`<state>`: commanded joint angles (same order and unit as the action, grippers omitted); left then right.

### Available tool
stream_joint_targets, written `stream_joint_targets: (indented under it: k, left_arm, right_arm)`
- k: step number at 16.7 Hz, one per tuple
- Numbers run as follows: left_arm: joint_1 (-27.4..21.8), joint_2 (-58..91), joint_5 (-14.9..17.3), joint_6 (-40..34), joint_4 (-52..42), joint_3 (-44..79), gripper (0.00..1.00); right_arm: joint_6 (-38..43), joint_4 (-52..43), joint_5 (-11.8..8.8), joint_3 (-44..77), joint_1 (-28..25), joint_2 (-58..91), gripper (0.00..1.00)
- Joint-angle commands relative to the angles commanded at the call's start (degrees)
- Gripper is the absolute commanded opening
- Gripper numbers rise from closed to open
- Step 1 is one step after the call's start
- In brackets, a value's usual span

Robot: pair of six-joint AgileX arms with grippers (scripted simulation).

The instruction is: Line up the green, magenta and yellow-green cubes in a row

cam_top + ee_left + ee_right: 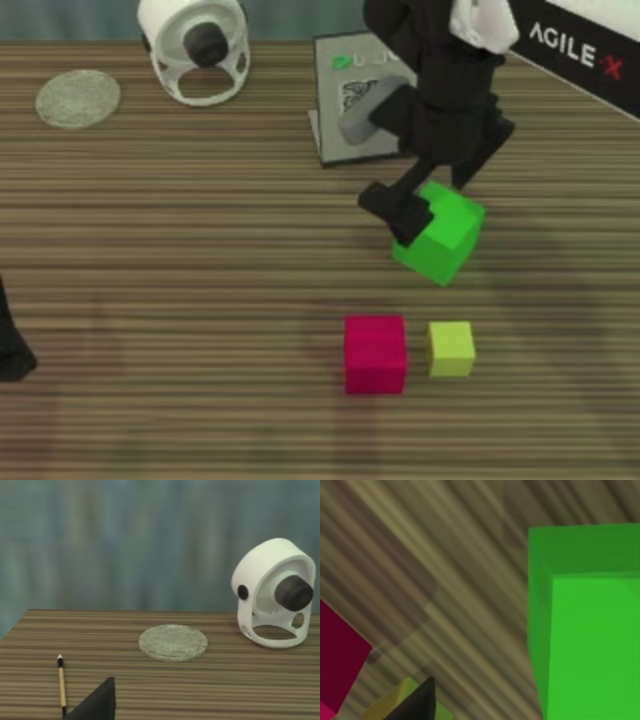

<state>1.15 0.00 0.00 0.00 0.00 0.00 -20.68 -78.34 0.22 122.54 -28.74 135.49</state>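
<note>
Green, the largest plain cube [445, 240], is just beside the right gripper [437, 200], not held by it, at the table's centre-right and is seen turned at an angle to the table's edges; it rests on the striped wooden tabletop [180, 300]. Nearer the front edge, the smooth magenta cube [375, 353] and the small pale yellow-green cube [451, 348] are set side by side, close together but apart, with magenta on the left. In the right wrist view, the green cube [585, 630] fills one side, with the magenta [337, 655] and yellow-green [400, 700] corners showing beyond.

The left arm [12, 345] is parked at the table's left edge; how its pincer stands cannot be told. A white fan-like device [195, 48], a round grey stone coaster [78, 98] and a grey printed card [350, 100] lie along the far side.
</note>
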Motion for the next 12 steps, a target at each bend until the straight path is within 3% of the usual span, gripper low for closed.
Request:
stream_joint_targets:
  k: [3, 12]
  left_arm:
    - [0.00, 0.00, 0.00, 0.00, 0.00, 0.00, 1.00]
    - [0.00, 0.00, 0.00, 0.00, 0.00, 0.00, 1.00]
  right_arm:
    - [-4.83, -0.40, 0.06, 2.29, 1.70, 0.72, 1.00]
    - [-4.97, 3.90, 0.07, -1.61, 1.69, 1.16, 1.00]
